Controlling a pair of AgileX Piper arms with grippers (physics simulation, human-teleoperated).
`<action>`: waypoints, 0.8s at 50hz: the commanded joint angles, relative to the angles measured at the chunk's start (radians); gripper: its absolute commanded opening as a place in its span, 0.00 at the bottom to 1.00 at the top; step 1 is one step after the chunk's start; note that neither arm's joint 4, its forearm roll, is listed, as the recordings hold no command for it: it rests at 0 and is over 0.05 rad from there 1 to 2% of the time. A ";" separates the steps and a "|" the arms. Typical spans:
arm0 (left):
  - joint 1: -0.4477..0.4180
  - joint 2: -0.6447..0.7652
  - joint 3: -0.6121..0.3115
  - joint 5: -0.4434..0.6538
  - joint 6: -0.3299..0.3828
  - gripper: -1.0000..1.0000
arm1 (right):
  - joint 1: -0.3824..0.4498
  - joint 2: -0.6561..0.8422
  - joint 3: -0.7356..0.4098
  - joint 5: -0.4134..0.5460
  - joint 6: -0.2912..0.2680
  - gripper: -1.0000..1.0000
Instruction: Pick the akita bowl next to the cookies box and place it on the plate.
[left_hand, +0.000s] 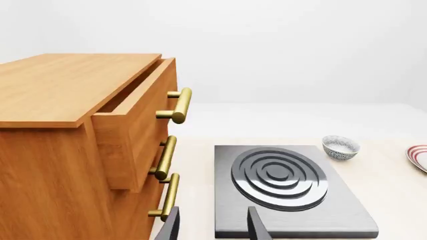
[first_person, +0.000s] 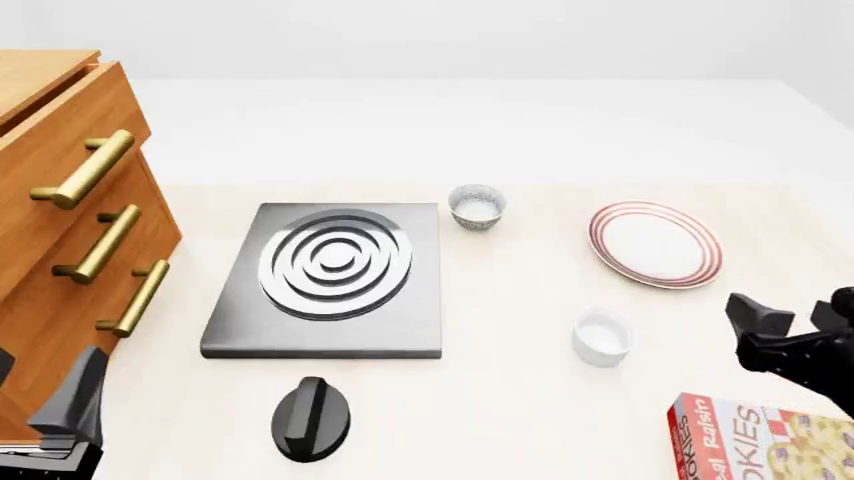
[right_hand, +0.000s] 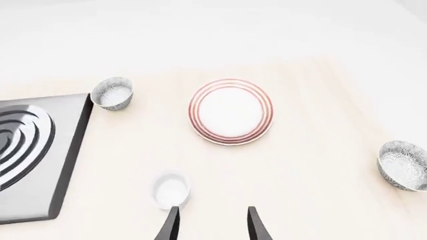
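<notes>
Front view puts the task at its very start, by my reading: nothing is lifted and the plate (first_person: 655, 243) lies bare. Nearest, at the desk's near right corner, sits the cookies box (first_person: 761, 440), only partly in frame, with the right tool (first_person: 797, 322) hanging just beyond it, its fingers spread and nothing between them. At the near left edge the left tool (first_person: 47, 400) hovers beside the wooden drawer cabinet (first_person: 74, 230); the left wrist view shows its two fingertips apart and empty too. A dark knob (first_person: 311, 417) rests near the front edge, with the grey stove (first_person: 327, 280) behind it and a plain white cup (first_person: 602, 336) toward the right. Farther back, one patterned bowl (first_person: 477, 207) stands just off the stove's far right corner, well apart from the box, so I judge it the twin. The wanted akita bowl (right_hand: 402, 165) appears only in the right wrist view, resting on the desk out toward its right edge, apart from the plate. Reaching, gripping, carrying and setting down all remain.
</notes>
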 joint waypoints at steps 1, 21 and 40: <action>0.000 0.000 0.000 0.000 0.000 1.00 | -0.079 0.141 -0.112 0.082 -0.054 1.00; 0.000 0.000 0.000 0.000 0.000 1.00 | -0.210 0.354 -0.196 0.071 -0.123 1.00; 0.000 0.000 0.000 0.000 0.000 1.00 | -0.385 0.569 -0.330 0.078 -0.159 1.00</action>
